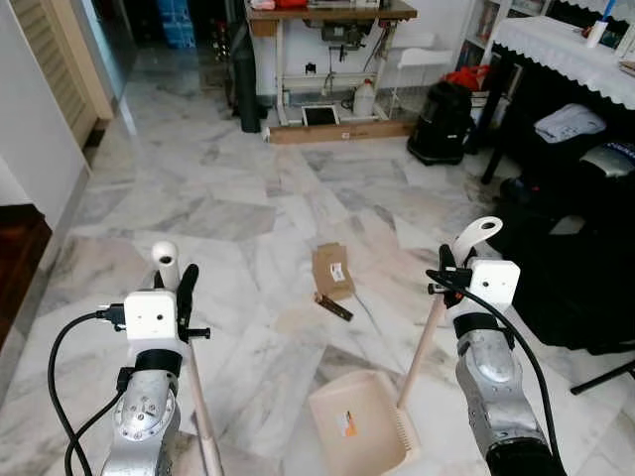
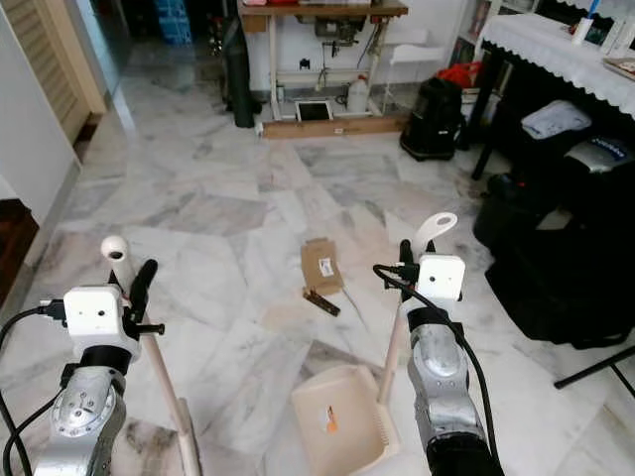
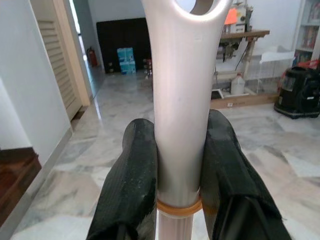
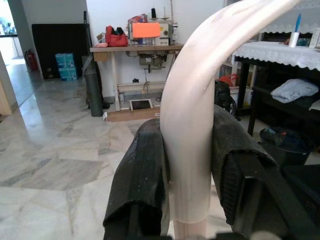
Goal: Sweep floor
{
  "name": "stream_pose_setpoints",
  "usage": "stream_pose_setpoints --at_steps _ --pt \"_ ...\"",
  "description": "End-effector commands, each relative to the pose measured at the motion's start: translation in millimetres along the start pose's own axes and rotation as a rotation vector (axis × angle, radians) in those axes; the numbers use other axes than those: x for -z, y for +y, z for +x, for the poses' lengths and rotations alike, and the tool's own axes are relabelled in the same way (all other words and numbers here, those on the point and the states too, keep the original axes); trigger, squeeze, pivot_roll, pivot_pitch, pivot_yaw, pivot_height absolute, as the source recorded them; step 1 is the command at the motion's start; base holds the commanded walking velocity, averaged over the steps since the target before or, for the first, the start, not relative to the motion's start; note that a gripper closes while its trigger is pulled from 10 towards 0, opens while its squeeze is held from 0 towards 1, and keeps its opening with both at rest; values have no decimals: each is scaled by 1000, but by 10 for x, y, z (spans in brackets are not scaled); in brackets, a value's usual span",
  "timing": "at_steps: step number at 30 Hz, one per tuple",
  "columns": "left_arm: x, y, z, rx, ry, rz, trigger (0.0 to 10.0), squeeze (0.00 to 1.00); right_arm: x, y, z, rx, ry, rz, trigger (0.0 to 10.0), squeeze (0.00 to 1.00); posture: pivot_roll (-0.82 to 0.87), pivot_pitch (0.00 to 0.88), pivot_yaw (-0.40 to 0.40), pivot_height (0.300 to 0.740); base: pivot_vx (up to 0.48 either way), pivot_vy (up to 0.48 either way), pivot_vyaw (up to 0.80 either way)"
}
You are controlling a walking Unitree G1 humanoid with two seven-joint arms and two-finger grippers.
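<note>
Here, a flattened brown cardboard box (image 1: 332, 270) lies on marble floor (image 1: 228, 208).

A cardboard scrap (image 1: 332, 270) lies on the floor (image 1: 228, 208) beyond the dustpan (image 1: 357, 426).

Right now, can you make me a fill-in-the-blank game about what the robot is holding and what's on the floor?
1. The right gripper is shut on the handle of the ____, whose beige pan rests on the floor.
2. The left gripper is shut on the ____ handle.
3. The cardboard piece lies on the marble ____, ahead of the pan.
4. The black vacuum cleaner stands to the robot's ____.

Missing words: dustpan; broom; floor; right
</note>
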State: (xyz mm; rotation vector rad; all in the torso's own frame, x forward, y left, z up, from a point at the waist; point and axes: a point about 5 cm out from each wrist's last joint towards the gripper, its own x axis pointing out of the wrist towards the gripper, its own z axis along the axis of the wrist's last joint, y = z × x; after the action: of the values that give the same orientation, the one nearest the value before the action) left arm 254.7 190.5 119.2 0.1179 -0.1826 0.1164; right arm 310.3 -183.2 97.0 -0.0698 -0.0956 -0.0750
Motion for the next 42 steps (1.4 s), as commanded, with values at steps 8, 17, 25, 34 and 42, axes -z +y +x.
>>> stream_pose_setpoints --at_steps 8,17,25,34,42 --pt "-77 -31 80 12 -29 0 10000 0 -166 -43 50 22 -68 11 10000 0 -30 8 -10 740 348 0 0" --pt "-80 26 95 1 -30 15 10000 0 -169 32 58 6 -69 24 10000 0 -24 17 -12 740 355 0 0" --pt "-66 -7 99 13 -26 28 10000 0 -181 16 61 5 -72 20 10000 0 -31 22 -16 740 353 0 0" --pt "-87 -12 116 1 -33 18 10000 0 -213 19 82 1 -79 21 10000 0 -33 41 -18 740 352 0 0" --pt "-87 11 104 -5 -32 22 10000 0 -207 17 77 0 -77 22 10000 0 -29 46 -15 740 353 0 0"
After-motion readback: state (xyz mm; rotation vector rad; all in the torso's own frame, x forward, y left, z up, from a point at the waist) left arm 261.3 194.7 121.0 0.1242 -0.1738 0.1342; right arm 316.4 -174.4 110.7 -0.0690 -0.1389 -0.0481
